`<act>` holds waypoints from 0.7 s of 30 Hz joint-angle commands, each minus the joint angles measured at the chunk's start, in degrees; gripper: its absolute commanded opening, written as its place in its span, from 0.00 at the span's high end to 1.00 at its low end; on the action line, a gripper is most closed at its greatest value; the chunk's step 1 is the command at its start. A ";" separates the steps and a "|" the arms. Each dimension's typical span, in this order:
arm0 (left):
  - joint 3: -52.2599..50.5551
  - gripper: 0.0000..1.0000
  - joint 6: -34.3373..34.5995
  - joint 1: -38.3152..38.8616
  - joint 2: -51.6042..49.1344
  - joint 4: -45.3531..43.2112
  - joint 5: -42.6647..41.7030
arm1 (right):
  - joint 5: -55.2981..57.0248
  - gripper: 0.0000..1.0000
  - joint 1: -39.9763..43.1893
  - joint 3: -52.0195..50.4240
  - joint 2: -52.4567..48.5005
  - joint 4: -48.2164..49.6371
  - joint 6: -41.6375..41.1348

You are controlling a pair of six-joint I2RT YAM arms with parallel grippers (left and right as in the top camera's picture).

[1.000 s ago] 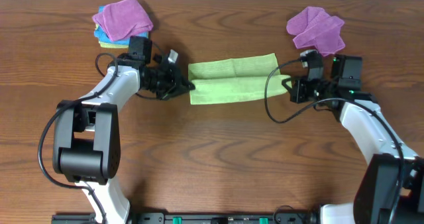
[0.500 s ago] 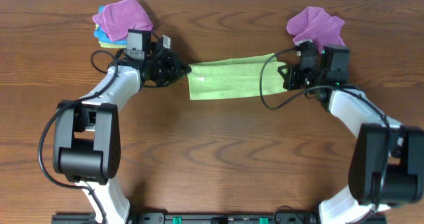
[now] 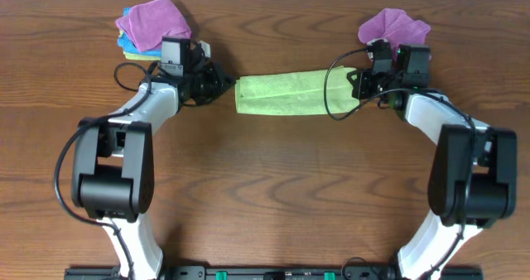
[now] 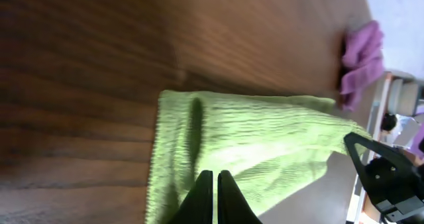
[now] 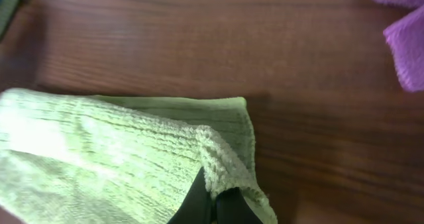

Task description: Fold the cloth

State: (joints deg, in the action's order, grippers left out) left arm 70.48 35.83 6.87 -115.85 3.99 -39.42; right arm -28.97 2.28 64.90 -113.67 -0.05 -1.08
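The lime-green cloth [image 3: 286, 94] lies as a long narrow strip across the back middle of the table, one layer folded over another. My left gripper [image 3: 228, 86] is at its left end and shut on the cloth's edge. In the left wrist view the black fingertips [image 4: 205, 184] pinch together over the cloth [image 4: 265, 141]. My right gripper [image 3: 356, 84] is at the right end, also shut on the cloth. In the right wrist view the cloth [image 5: 99, 158] has its corner draped over that gripper [image 5: 215, 199]. No tag shows.
A purple cloth [image 3: 154, 21] tops a blue and yellow stack at the back left, just behind my left arm. Another purple cloth [image 3: 394, 33] lies at the back right, close behind my right gripper and also in view at the right wrist [image 5: 405, 35].
Both grippers have moved toward the far edge of the table, carrying the cloth's near edge over. The cloth has gone from a wider two-band shape to one narrow strip.
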 commanded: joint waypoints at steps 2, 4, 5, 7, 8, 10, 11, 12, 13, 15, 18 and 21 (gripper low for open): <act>0.17 0.94 0.39 0.35 -2.23 -0.22 1.75 | 0.72 0.99 -2.05 1.16 -1.84 0.46 -0.57; 0.17 0.94 0.37 0.33 -2.32 -0.22 2.10 | 0.70 0.99 -2.45 1.16 -2.38 0.55 -0.59; 0.17 0.94 0.37 0.33 -2.32 -0.22 2.23 | 0.81 0.98 -2.69 1.16 -2.58 0.55 -0.57; 0.17 0.94 0.39 0.33 -2.34 -0.24 2.34 | 1.55 0.85 -3.15 1.16 -2.91 0.50 -0.57; 0.20 0.94 0.39 0.33 -2.32 -0.26 2.32 | 2.01 0.70 -3.34 1.16 -2.93 0.50 -0.57; 0.33 0.94 0.42 0.33 -2.32 -0.46 1.95 | 2.23 0.50 -3.48 1.20 -2.93 0.55 -0.59; 0.63 0.94 0.39 0.24 -2.32 -0.42 1.81 | 2.12 0.44 -3.45 1.40 -2.91 0.37 -0.63; 1.36 0.94 0.37 0.09 -2.25 -0.42 1.22 | 1.68 0.36 -3.41 1.75 -2.73 -0.31 -0.70; 1.95 0.94 0.33 -0.11 -2.21 -0.44 0.68 | 1.53 0.34 -3.32 2.03 -2.40 -1.11 -0.85; 3.54 0.94 0.00 -0.42 -2.08 -0.39 -0.35 | 1.77 0.25 -3.15 2.69 -1.20 -3.34 -1.07; 6.99 0.87 -0.09 -0.57 -1.92 0.28 -2.67 | 1.92 0.11 -2.75 3.63 1.46 -6.58 -1.57; 10.08 0.78 -0.04 0.07 -1.88 0.55 -4.68 | 3.04 0.03 -2.12 3.72 5.09 -9.11 -2.56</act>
State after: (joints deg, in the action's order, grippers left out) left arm 77.06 36.03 6.76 -117.89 4.45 -41.04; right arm -26.74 -0.54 67.05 -113.65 -8.25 -2.70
